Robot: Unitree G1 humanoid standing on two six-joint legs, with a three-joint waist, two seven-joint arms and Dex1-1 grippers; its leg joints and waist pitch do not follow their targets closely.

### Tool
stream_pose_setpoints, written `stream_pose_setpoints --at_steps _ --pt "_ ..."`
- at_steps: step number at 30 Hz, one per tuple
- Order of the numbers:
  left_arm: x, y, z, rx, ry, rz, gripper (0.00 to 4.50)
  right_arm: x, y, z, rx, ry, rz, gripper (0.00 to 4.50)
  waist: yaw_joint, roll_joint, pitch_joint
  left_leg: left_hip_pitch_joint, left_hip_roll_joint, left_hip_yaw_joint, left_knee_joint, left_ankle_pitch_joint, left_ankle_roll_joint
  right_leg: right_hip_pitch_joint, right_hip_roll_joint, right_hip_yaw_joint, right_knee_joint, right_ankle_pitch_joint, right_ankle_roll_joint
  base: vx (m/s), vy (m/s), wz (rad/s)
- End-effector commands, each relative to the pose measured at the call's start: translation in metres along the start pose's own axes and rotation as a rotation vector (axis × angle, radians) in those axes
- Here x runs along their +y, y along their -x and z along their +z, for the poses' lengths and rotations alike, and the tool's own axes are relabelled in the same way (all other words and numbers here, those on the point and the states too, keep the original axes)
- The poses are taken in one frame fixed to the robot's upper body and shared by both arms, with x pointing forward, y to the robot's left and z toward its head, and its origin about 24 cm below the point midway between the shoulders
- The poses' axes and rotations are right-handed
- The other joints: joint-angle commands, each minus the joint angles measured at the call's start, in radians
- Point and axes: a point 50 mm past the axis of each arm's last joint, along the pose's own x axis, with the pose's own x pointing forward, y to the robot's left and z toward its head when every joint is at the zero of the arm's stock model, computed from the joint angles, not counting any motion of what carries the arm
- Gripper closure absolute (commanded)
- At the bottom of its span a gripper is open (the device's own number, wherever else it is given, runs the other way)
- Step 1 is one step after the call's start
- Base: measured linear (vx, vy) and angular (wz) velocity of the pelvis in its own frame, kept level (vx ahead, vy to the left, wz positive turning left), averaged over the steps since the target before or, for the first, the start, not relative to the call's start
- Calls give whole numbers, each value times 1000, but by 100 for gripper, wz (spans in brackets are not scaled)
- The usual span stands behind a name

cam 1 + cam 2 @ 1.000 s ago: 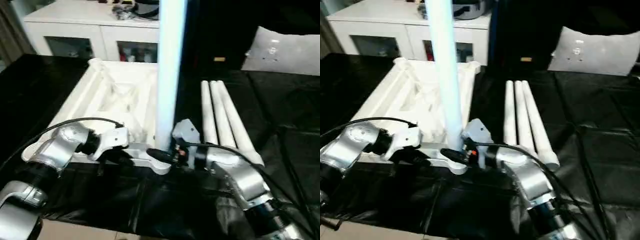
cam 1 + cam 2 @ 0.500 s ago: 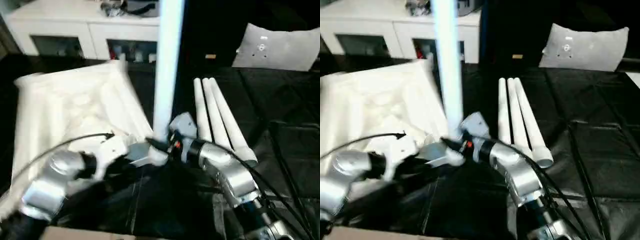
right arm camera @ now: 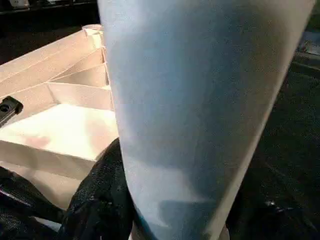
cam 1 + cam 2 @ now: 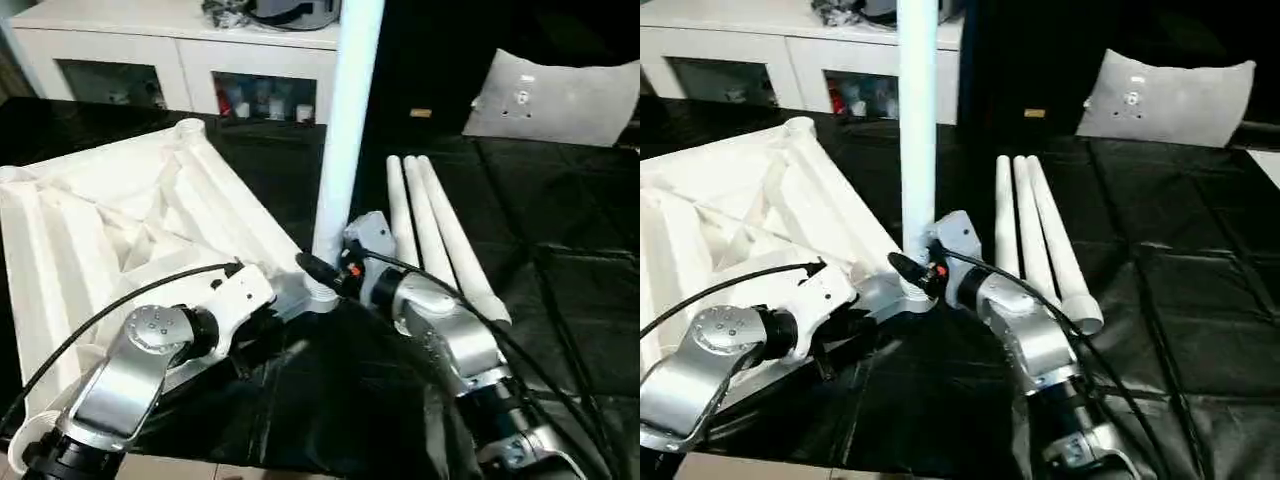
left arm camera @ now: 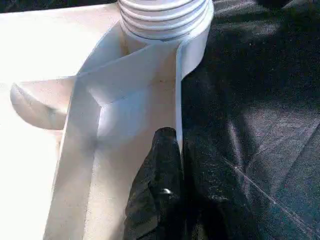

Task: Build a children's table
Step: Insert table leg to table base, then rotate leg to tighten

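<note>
The table top (image 4: 130, 215) lies upside down on the black desk (image 4: 560, 260), ribs up, and one corner socket (image 5: 165, 20) sits right between the two arms. A leg (image 4: 345, 120) stands straight up in that socket, so its long way runs up and down, from the socket up past the top of the view. The right jaws (image 4: 318, 270) are clamped around the low end of the leg, just above the socket, with a black finger (image 3: 100, 200) on one side of it. The left jaws (image 5: 167, 190) are shut tight on the thin edge wall of the top, just below the same socket, so they hold the top steady. My guess is the leg needs turning or pushing down into the socket, and the right arm is the one on it. Three more legs (image 4: 435, 235) lie side by side on the desk just past the right arm. A white cabinet (image 4: 180, 60) stands behind the desk, and a grey pillow (image 4: 555, 95) is far off to the right
</note>
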Motion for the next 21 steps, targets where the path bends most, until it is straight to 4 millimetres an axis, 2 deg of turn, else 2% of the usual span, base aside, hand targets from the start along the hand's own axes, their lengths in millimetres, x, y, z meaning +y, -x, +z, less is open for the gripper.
stream_pose_setpoints --at_steps 1,2,3,4,5,6,7,10,12,13,14,15,16,17,18,19,20,21 --pt "7 2 5 -7 -5 36 450 3 5 -45 181 -96 -22 203 2 16 -20 1 50 -43 -90 -453 7 6 -91 53 -122 -705 -41 0 0 0" --pt "9 2 6 -18 4 39 450 2 5 -45 177 -90 -30 187 4 23 -23 0 52 -44 -93 -445 7 11 -91 52 -120 -673 -50 0 0 0" --pt "9 2 7 -27 3 33 450 1 6 -45 175 -84 -35 185 2 19 -25 -2 54 -43 -96 -431 7 15 -89 51 -117 -626 -65 0 0 0" --pt "9 2 8 -31 -6 21 450 1 6 -45 171 -77 -41 180 4 26 -28 -3 55 -43 -96 -421 5 16 -90 54 -115 -598 -75 0 0 0" --pt "10 2 8 -36 -6 14 450 0 6 -45 168 -73 -46 170 6 23 -30 -3 57 -39 -95 -404 5 15 -88 57 -111 -544 -93 0 0 0" --pt "10 2 8 -40 -6 9 450 0 6 -45 165 -69 -51 155 7 28 -31 -3 57 -38 -96 -401 3 15 -86 58 -106 -519 -104 0 0 0" --pt "10 1 8 -49 -5 2 450 -1 7 -45 162 -65 -58 144 6 23 -31 -5 58 -35 -96 -391 4 18 -85 59 -102 -478 -120 0 0 0" --pt "13 1 7 -48 -16 -4 450 -2 9 -42 140 -59 -54 127 10 25 -39 -7 56 -29 -91 -336 11 26 -87 63 -94 -411 -150 0 0 0" --pt "18 1 6 -51 -27 -18 450 -3 15 -37 93 -56 -33 108 18 24 -42 -7 56 -23 -88 -291 21 29 -87 65 -92 -372 -163 0 0 0" --pt "20 1 5 -50 -35 -26 450 -3 18 -35 78 -52 -20 95 30 24 -49 -10 56 -19 -83 -237 32 35 -86 64 -84 -312 -173 0 0 0" --pt "21 1 5 -48 -43 -33 450 -3 20 -35 74 -48 -13 95 30 22 -49 -12 59 -19 -85 -216 33 38 -85 64 -79 -283 -178 0 0 0" --pt "22 1 4 -46 -57 -43 450 -3 23 -34 68 -41 -2 75 32 23 -50 -16 57 -19 -83 -184 41 40 -82 61 -75 -242 -190 0 0 0" --pt "23 1 4 -44 -67 -52 450 -3 25 -34 65 -36 4 69 34 23 -52 -14 58 -18 -81 -173 45 40 -82 61 -74 -230 -190 0 0 0" --pt "24 2 3 -45 -81 -74 450 -5 30 -34 64 -23 8 64 34 25 -56 -17 58 -17 -77 -136 49 46 -84 61 -66 -184 -201 0 0 0" --pt "24 3 2 -56 -111 -118 450 -8 38 -33 60 -5 9 57 36 19 -59 -20 56 -17 -74 -108 57 50 -83 60 -65 -156 -200 0 0 0" --pt "24 3 2 -56 -111 -118 450 -8 38 -33 60 -5 9 46 37 23 -62 -20 57 -17 -70 -62 66 51 -81 59 -53 -90 -213 0 0 0" --pt "23 3 1 -54 -140 -150 450 -9 43 -31 51 4 21 46 36 24 -63 -20 58 -17 -69 -46 69 51 -82 59 -48 -59 -223 0 0 0" --pt "24 4 -1 -49 -156 -174 450 -10 48 -27 39 16 35 32 37 24 -65 -19 56 -16 -65 -24 85 54 -82 58 -44 -4 -241 0 0 0"
